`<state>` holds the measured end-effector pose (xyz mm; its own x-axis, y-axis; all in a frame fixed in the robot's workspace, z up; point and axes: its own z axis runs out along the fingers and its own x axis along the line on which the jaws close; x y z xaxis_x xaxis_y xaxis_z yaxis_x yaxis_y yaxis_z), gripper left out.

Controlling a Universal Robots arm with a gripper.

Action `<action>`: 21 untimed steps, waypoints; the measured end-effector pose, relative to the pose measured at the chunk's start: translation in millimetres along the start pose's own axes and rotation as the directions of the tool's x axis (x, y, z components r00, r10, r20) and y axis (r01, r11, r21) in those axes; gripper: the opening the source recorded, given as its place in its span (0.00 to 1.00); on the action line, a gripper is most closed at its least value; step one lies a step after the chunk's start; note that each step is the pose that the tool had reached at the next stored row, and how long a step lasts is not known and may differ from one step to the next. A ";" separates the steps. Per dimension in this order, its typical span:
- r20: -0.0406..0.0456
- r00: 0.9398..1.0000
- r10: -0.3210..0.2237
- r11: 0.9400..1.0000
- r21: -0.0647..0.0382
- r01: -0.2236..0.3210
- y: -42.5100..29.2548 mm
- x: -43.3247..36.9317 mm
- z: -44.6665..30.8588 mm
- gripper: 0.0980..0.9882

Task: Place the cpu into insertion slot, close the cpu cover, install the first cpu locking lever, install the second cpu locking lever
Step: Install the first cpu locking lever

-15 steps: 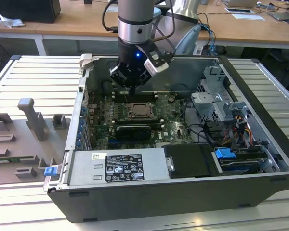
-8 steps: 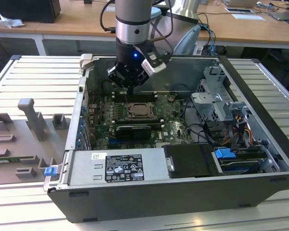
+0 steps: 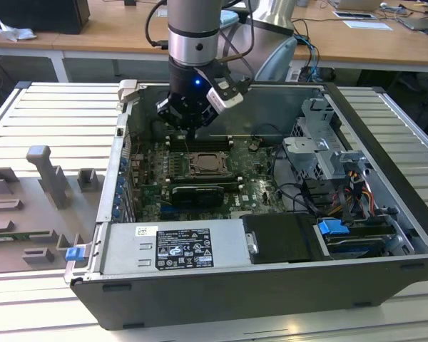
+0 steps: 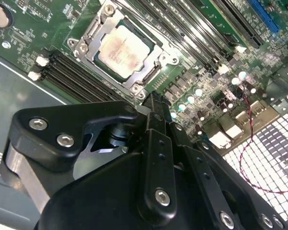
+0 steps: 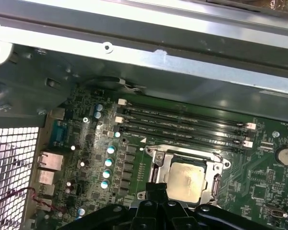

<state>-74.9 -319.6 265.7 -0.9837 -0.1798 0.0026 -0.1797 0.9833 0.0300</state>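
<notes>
The cpu, a pale silver-beige square, lies in the insertion slot on the green board. The silver cpu cover lies flat around it, framing the chip. In the exterior view the slot sits mid-board inside the open case, and my gripper hangs just above its far edge. In both wrist views the black fingertips are pressed together with nothing between them, beside one corner of the cover. A thin metal lever rod stands next to the fingertips. The same chip shows under the cover frame.
Long black memory slots run beside the socket. A black card sits in front of it. The power supply fills the case's near side and a drive cage with cables stands at the exterior view's right.
</notes>
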 end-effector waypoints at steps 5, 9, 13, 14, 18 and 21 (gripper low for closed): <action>0.001 1.000 0.028 1.000 0.000 -0.028 1.8 7.1 1.1 0.01; 0.002 0.999 0.036 0.999 -0.004 -0.036 3.8 17.1 1.7 0.01; 0.002 0.999 0.045 0.999 -0.004 -0.045 8.1 22.4 3.0 0.01; 0.002 0.999 0.048 0.999 -0.004 -0.048 9.6 22.1 3.6 0.01; 0.002 0.999 0.049 0.999 -0.004 -0.049 19.5 20.4 4.6 0.01; 0.002 0.999 0.049 0.999 -0.004 -0.049 24.9 19.6 4.7 0.01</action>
<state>-98.7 -298.5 261.8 -0.9913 -0.1315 0.0019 -0.1313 0.9908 0.0333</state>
